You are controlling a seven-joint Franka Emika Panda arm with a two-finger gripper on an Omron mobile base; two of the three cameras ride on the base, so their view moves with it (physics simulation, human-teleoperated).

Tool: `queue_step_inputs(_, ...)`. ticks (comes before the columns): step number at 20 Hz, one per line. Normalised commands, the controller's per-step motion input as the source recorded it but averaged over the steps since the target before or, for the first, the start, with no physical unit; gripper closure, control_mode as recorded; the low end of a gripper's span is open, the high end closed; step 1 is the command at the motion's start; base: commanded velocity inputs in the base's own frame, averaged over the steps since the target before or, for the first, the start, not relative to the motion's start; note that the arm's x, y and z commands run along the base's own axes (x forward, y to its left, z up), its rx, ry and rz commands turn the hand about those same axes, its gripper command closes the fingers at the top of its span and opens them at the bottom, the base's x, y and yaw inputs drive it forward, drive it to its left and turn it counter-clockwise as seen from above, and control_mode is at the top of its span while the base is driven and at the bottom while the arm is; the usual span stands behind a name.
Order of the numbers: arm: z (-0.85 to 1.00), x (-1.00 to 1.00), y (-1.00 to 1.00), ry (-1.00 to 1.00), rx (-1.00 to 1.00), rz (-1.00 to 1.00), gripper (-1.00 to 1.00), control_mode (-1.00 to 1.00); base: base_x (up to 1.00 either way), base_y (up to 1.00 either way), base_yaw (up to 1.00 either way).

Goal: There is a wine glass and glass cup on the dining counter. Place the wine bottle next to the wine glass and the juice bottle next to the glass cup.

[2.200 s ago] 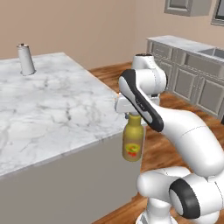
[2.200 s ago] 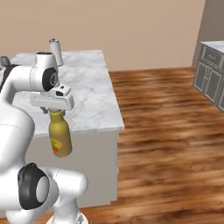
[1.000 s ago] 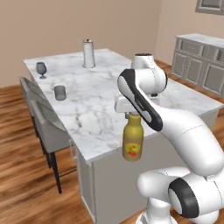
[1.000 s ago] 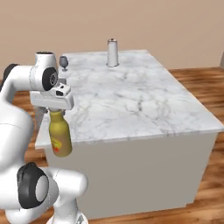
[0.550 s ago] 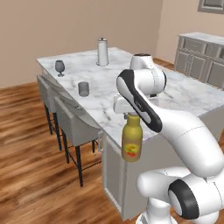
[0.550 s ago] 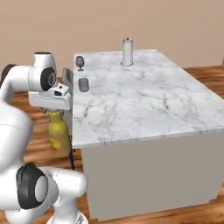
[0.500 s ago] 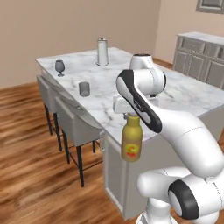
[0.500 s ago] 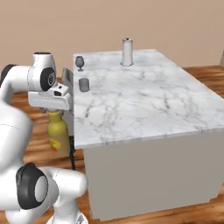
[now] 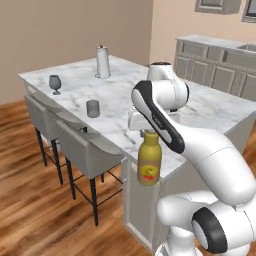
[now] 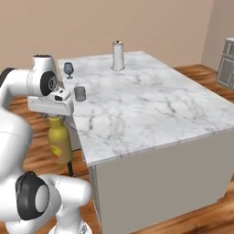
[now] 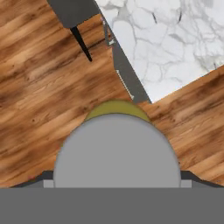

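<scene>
I have the tool point(image 9: 149, 133) clamped on the grey screw cap of the stubby amber-yellow juice bottle point(image 9: 149, 162), jaws set fairly wide around it, and the bottle hangs upright in the air just off the near corner of the large white grey-veined marble bench point(image 9: 200, 107), over the wooden floor point(image 9: 30, 200). From the right base view the juice bottle point(image 10: 60, 140) sits at or just above the bench top's level, beside its edge. On the hand view the grey cap point(image 11: 116, 151) is closest to the lens, with the bench corner point(image 11: 166, 48) beyond it. Far along the bench stand the short grey translucent glass cup point(image 9: 93, 108) and, well apart from it, the small smoky-grey stemmed wine glass point(image 9: 55, 84). A tall pale grey cylinder point(image 9: 103, 62) stands further back. Grey stools point(image 9: 82, 150) line the bench's side.
</scene>
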Motion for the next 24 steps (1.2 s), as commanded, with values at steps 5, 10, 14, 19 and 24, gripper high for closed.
queue_step_inputs(5, 0.0, 0.0, 0.0, 0.0, 0.0, 0.0, 1.0, 1.0, 0.33, 0.6, -0.36)
queue_step_inputs(10, 0.0, 0.0, 0.0, 0.0, 0.0, 0.0, 1.0, 1.0, 0.04, 0.6, -0.42)
queue_step_inputs(14, 0.0, 0.0, 0.0, 0.0, 0.0, 0.0, 1.0, 1.0, 0.0, 0.6, -0.43)
queue_step_inputs(19, 0.0, 0.0, 0.0, 0.0, 0.0, 0.0, 1.0, 1.0, -0.01, 0.59, -0.43)
queue_step_inputs(24, 0.0, 0.0, 0.0, 0.0, 0.0, 0.0, 1.0, 1.0, 0.01, 0.72, -0.29)
